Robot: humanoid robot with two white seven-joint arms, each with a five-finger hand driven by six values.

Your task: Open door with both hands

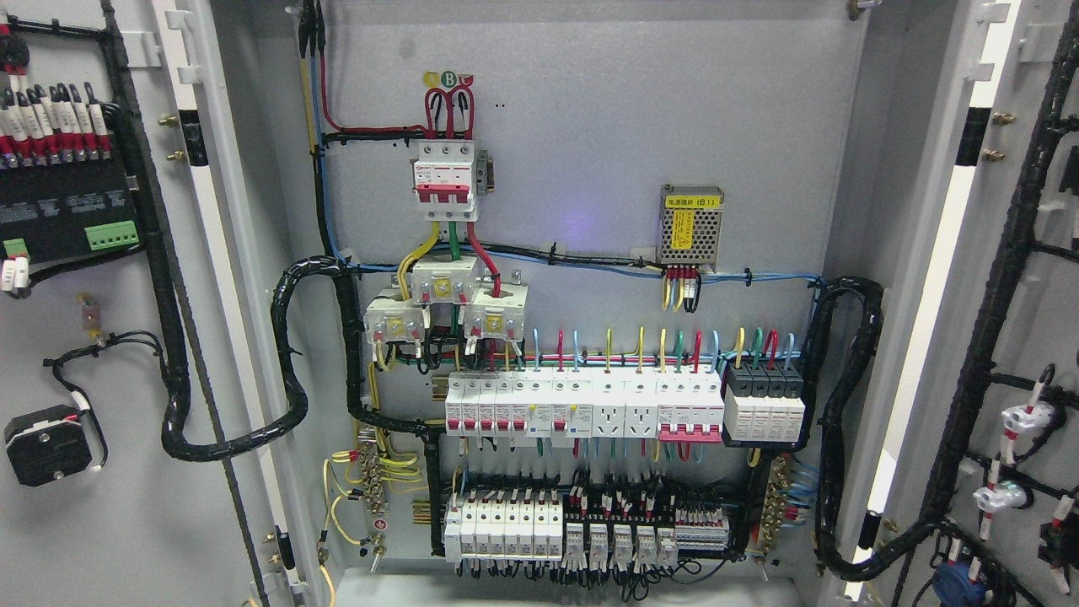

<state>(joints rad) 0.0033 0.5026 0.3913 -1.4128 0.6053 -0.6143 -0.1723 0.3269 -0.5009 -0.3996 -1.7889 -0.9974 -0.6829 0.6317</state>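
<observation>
Both doors of the grey electrical cabinet stand swung wide, and neither of the robot's hands shows anywhere in the head view, so their state cannot be told. The left door (pixel 126 337) fills the picture's left side, its long axis running vertically, its inner face turned toward the camera; its hinged edge lies beside the cabinet's left wall, slanting slightly inward toward the bottom. It carries a black terminal module (pixel 63 211) with green connectors and white-sleeved red wires, plus a black square component (pixel 46 444) lower down. The right door (pixel 1011 337) mirrors it on the picture's right, also upright along its length and leaning slightly, inner face showing, with black-wrapped cable looms and white lamp holders (pixel 1024 419) on it. Between the two doors the cabinet's back panel (pixel 632 126) is fully exposed. Taking the red-handled main breaker (pixel 445 181) as landmark: three white current transformers (pixel 447 303) sit just below it, a perforated metal power supply (pixel 691 223) with a yellow label lies to its right, and a long row of white breakers and sockets (pixel 582 409) runs below and to the right, ending in black-topped surge modules (pixel 764 405). Lower still is a row of terminal blocks (pixel 582 527). A thick black loom (pixel 287 371) loops from below-left of the breaker across to the left door, and another loom (pixel 843 421) curves at far right toward the right door.
</observation>
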